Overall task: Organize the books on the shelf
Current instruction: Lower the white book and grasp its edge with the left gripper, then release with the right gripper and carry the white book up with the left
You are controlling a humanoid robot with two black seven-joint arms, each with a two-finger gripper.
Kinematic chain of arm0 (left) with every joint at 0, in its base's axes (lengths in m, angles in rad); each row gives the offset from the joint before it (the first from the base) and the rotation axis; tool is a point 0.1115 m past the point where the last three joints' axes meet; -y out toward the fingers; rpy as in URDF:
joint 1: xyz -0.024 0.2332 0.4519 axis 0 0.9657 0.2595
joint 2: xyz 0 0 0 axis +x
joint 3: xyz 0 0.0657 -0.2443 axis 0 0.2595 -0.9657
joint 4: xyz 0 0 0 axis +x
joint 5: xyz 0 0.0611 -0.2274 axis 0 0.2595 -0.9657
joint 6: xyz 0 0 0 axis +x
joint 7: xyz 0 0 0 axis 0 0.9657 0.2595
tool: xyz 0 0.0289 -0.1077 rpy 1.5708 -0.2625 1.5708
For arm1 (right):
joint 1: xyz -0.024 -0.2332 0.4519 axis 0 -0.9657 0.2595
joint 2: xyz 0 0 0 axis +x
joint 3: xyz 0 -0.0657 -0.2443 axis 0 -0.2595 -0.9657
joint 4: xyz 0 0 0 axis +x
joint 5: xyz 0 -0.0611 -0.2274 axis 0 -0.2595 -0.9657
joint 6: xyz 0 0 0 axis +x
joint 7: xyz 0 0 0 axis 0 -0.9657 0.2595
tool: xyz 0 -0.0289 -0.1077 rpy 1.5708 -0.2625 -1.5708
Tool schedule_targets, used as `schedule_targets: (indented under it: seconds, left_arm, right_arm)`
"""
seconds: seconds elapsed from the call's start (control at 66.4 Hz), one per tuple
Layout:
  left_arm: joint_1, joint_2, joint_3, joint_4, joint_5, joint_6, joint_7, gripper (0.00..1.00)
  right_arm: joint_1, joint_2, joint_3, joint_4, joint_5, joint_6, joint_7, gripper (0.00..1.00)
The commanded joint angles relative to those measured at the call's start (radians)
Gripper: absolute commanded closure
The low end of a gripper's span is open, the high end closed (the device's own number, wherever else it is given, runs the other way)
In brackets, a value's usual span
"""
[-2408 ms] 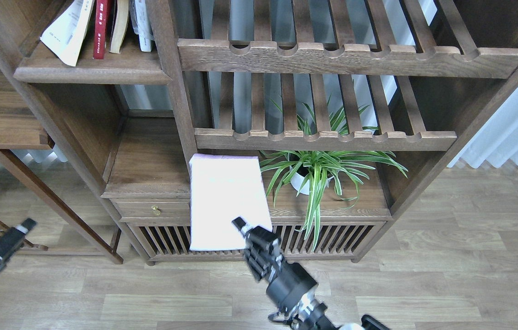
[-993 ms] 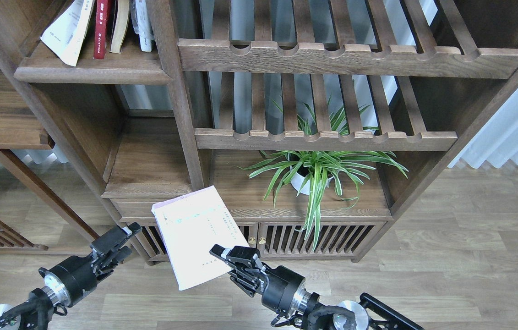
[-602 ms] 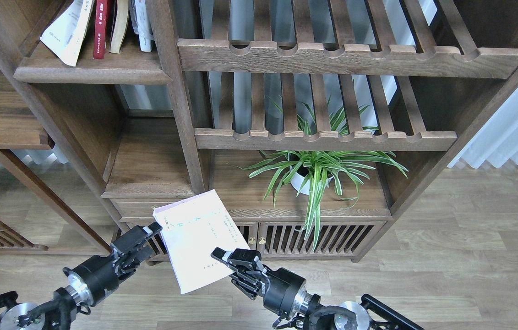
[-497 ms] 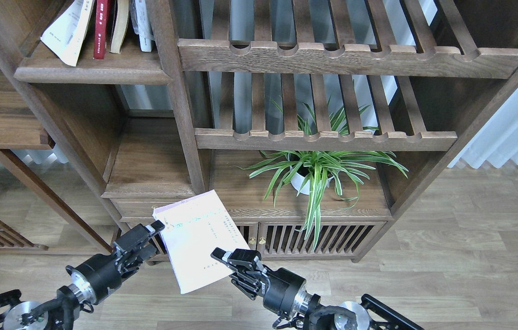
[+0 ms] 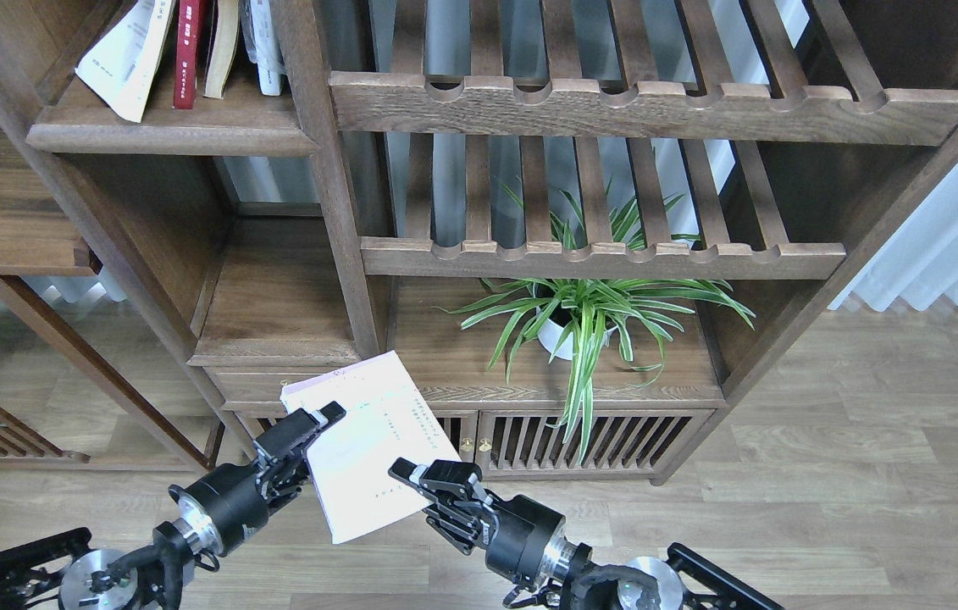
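A pale lavender-white book hangs tilted in the air in front of the low cabinet. My right gripper is shut on its lower right edge. My left gripper is open, with one finger over the cover at the book's left edge and the other beside it. The shelf, a solid dark board with a moulded front edge, is at the upper left. A dark red book stands on it between a leaning white book and a yellowish one.
Two slatted racks with notched front rails fill the upper middle. A potted spider plant stands on the cabinet top to the right of the book. An open compartment lies left of the upright post. Wooden floor below.
My left arm has come in from the lower left and its gripper has reached the book's left edge. The right gripper had moved the book, already in its hold, down and leftward, and now holds it still.
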State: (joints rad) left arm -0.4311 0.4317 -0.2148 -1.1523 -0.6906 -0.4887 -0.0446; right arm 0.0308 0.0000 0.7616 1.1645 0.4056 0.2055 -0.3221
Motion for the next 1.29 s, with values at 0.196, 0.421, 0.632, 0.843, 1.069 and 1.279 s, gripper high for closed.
schedule_targets:
  seconds: [0.196,0.421,0.632,0.843,1.069,1.279]
  left_arm:
    - [0.008,-0.033,0.002,0.002,-0.001,0.000,0.000,0.58]
    - [0.009,-0.076,-0.017,0.043,-0.007,0.000,-0.001,0.93]
    - [0.003,-0.071,-0.018,0.043,-0.023,0.000,-0.001,0.96]
    - [0.002,-0.048,-0.023,0.043,-0.027,0.000,-0.001,0.98]
    - [-0.003,0.081,-0.024,0.043,-0.052,0.000,-0.001,0.99]
    - [0.032,0.219,-0.021,0.043,-0.041,0.000,-0.001,0.99]
  right_arm:
    - [-0.003,0.000,-0.001,0.003,0.001,0.000,0.000,0.91]
    - [-0.006,0.000,-0.001,0.004,0.001,0.002,0.000,0.91]
    - [-0.006,0.000,-0.001,0.004,-0.002,0.002,0.009,0.83]
    - [0.038,0.000,0.022,0.004,-0.060,-0.040,0.052,0.02]
    - [0.041,0.000,0.140,0.004,-0.060,-0.031,0.055,0.01]
    - [0.038,0.000,0.212,-0.002,-0.062,-0.029,0.057,0.01]
